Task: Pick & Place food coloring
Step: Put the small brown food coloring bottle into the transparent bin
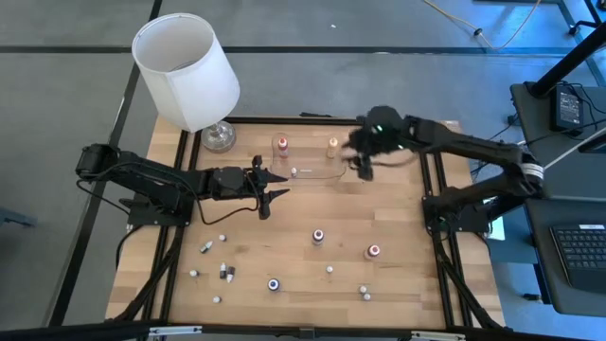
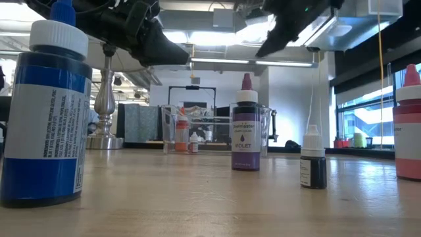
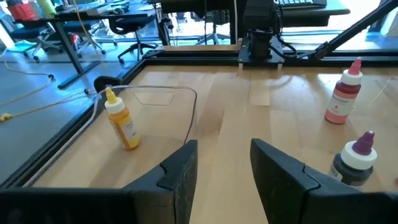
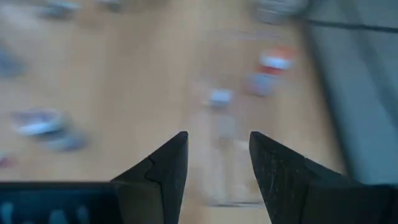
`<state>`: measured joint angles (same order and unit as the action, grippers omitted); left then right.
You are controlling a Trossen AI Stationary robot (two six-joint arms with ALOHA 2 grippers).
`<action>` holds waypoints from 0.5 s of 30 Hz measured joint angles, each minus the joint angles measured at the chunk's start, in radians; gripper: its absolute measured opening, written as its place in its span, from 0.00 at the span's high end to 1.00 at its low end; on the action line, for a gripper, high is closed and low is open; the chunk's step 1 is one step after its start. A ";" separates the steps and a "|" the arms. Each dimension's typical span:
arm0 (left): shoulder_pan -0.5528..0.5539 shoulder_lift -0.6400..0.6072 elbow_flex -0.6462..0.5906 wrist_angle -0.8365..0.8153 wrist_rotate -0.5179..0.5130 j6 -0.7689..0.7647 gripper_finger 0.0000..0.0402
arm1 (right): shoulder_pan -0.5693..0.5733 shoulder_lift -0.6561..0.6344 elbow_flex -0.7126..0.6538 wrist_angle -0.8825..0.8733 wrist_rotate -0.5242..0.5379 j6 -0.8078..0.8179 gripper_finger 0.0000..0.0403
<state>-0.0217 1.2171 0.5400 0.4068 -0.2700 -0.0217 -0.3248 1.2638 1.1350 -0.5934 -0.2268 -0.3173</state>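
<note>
Food coloring bottles stand scattered on the wooden table. A purple bottle (image 1: 318,236), a red one (image 1: 373,251), a blue one (image 1: 274,283) and several tiny whitish ones stand toward the near edge. A red bottle (image 1: 282,144) and an orange bottle (image 1: 332,145) stand at the ends of the clear tray (image 1: 317,167), with a tiny whitish bottle (image 1: 294,171) between them. My left gripper (image 1: 275,186) hovers open just near-left of the tray, its fingers (image 3: 186,162) empty. My right gripper (image 1: 365,169) is open and empty above the tray's right end, pointing down (image 4: 217,137).
A white-shaded lamp (image 1: 189,71) with a glass base (image 1: 218,138) stands at the far left corner. In the low view the blue bottle (image 2: 46,112), the violet bottle (image 2: 245,131) and a small dark bottle (image 2: 313,158) stand close to the near edge. Bare wood lies mid-table.
</note>
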 joint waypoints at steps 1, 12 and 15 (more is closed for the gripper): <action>-0.003 0.000 0.000 -0.001 0.000 -0.009 0.64 | 0.028 -0.031 -0.029 0.002 -0.042 0.008 0.57; -0.004 -0.018 0.104 -0.289 0.003 -0.117 0.64 | 0.312 -0.441 -0.485 0.260 0.289 0.220 0.57; -0.004 -0.008 0.225 -0.606 0.002 -0.233 0.64 | 0.344 -0.519 -0.536 0.288 0.374 0.239 0.57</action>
<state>-0.0257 1.2093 0.7649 -0.1996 -0.2677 -0.2546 0.0191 0.7453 0.5988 -0.3052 0.1473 -0.0780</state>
